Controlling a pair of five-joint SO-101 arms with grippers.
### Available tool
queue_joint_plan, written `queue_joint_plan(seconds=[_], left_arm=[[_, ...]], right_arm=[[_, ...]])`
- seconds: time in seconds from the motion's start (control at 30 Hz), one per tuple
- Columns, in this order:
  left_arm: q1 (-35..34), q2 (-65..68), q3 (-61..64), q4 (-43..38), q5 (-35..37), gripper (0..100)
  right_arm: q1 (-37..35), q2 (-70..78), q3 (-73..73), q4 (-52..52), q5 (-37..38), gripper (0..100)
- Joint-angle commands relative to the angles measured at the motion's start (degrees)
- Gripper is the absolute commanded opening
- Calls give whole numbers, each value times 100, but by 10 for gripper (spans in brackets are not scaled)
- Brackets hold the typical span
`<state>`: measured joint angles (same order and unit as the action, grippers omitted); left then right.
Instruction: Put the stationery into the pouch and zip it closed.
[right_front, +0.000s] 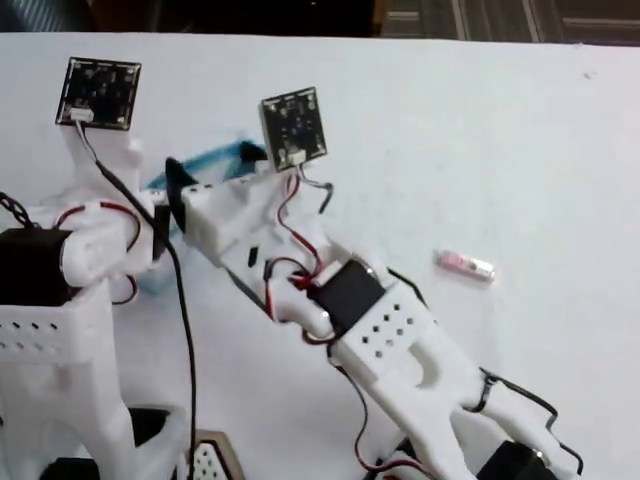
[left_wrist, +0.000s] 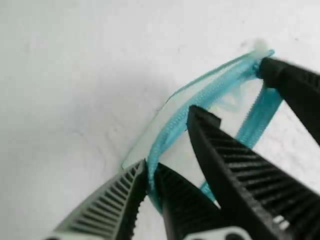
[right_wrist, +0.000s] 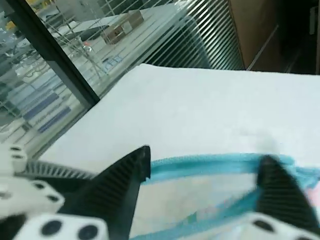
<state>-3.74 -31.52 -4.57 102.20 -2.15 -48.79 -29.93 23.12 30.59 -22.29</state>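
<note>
Left pincer (left_wrist: 150, 172) narrow, clamped on the zip edge of the clear, blue-trimmed pouch (left_wrist: 200, 100), which lies in the far-left part of the surface (right_front: 450, 130). Right pincer (right_wrist: 205, 157) wide, fingertips spread over the pouch mouth. A small pink-and-white stationery piece (right_front: 465, 264) lies well apart, toward the right edge.

Pouch (right_front: 207, 163) mostly behind both arms (right_front: 400, 340)
</note>
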Motion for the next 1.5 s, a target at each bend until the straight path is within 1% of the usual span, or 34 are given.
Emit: queue_joint_plan(seconds=[0.0, 0.2, 0.27, 0.33, 0.5, 0.57, 0.67, 0.7, 0.73, 0.8, 0.93, 1.03, 1.17, 1.37, 1.47], left_arm=[[4, 13, -26, 9, 53, 22], [13, 13, -26, 9, 53, 22], [13, 13, -26, 9, 53, 22], [4, 13, -26, 9, 53, 22], [4, 13, -26, 9, 53, 22], [13, 13, -26, 9, 53, 22], [13, 13, -26, 0, 53, 22], [13, 13, -26, 0, 53, 22], [13, 13, -26, 0, 53, 22], [13, 13, -18, 0, 53, 22], [13, 13, -18, 0, 53, 22], [13, 13, -18, 9, 53, 22], [13, 13, -18, 9, 53, 22], [13, 13, -18, 9, 53, 22], [13, 13, -18, 9, 53, 22]], right_arm=[[101, -426, -88, 31, 220, 377], [716, -1182, -88, 31, 475, 251], [1130, -1411, -88, 92, 598, 201], [1631, -1560, -88, 418, 1011, 188], [2914, -1543, -35, 1947, 2989, 275], [3512, -1341, 0, 2475, 3868, 283], [4347, -752, 202, 3319, 5952, 285], [4602, -549, 229, 3495, 6488, 285], [4840, -330, 246, 3626, 6901, 285], [5244, 84, 220, 3723, 7481, 285], [5675, 875, 264, 3846, 8457, 284], [5745, 1508, 220, 3837, 8703, 283], [5727, 2325, 220, 3776, 8677, 283], [5745, 3521, 220, 3002, 8677, 282], [5719, 3969, 220, 2712, 8686, 231]])
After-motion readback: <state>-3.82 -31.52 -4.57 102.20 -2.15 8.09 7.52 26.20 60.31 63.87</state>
